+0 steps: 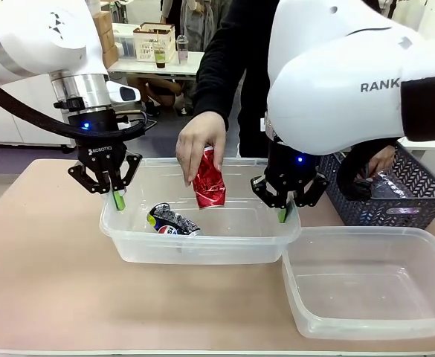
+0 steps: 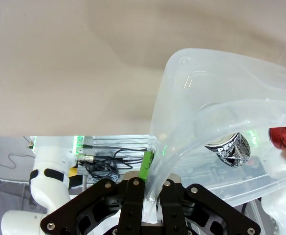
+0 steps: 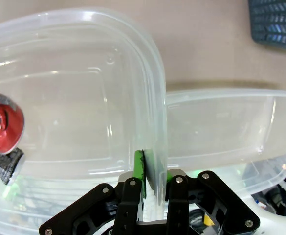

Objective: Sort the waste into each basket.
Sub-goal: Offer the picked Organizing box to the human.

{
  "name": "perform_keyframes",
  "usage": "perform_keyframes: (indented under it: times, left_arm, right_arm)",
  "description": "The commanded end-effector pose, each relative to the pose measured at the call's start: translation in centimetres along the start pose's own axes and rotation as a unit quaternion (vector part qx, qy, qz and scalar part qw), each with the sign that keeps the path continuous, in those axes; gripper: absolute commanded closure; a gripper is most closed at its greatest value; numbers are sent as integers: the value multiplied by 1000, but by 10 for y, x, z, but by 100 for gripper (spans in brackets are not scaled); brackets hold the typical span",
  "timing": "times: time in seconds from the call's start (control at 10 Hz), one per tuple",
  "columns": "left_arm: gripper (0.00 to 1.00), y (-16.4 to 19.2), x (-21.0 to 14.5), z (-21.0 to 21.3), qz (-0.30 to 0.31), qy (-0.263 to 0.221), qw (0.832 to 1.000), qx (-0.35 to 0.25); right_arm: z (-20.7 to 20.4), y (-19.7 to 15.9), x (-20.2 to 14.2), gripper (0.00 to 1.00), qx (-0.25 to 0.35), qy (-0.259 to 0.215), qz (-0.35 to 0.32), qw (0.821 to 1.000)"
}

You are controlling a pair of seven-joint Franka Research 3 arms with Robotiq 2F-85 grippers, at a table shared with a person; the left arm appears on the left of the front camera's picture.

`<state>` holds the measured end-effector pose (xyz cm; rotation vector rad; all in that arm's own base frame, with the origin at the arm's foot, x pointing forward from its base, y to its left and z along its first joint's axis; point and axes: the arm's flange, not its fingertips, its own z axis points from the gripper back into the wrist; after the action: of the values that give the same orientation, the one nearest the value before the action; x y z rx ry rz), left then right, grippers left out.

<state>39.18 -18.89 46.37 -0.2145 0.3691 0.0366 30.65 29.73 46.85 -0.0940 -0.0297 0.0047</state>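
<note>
"RANK" in grey on the white right arm (image 1: 336, 89). "PEP" on a crushed dark can (image 2: 233, 149) in a clear tub (image 2: 182, 98). Small "ROBOTIQ" on the black body (image 1: 100, 151) above the left jaws.

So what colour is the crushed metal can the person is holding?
The crushed metal can is glossy red, best seen in the front view.

The left pincer (image 2: 155, 177) is clamped on the rolled rim of a clear plastic tub (image 2: 207, 83), one green pad showing against the wall. Inside lies a crushed black-and-silver can (image 2: 233, 149), with a red can (image 2: 283, 136) to its right. Tan tabletop (image 2: 74, 58) spreads beyond.
</note>
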Motion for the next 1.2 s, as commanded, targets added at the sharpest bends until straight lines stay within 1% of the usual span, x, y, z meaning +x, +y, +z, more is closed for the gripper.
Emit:
perform_keyframes:
  times: [0.0, 1.1]
  left_arm:
    - [96, -1, -4, 4, 9, -7, 1000, -11]
    - [96, -1, -4, 4, 9, -7, 1000, -11]
  right_arm:
    - [1, 2, -2, 95, 0, 2, 4, 1000]
    - [1, 2, -2, 95, 0, 2, 4, 1000]
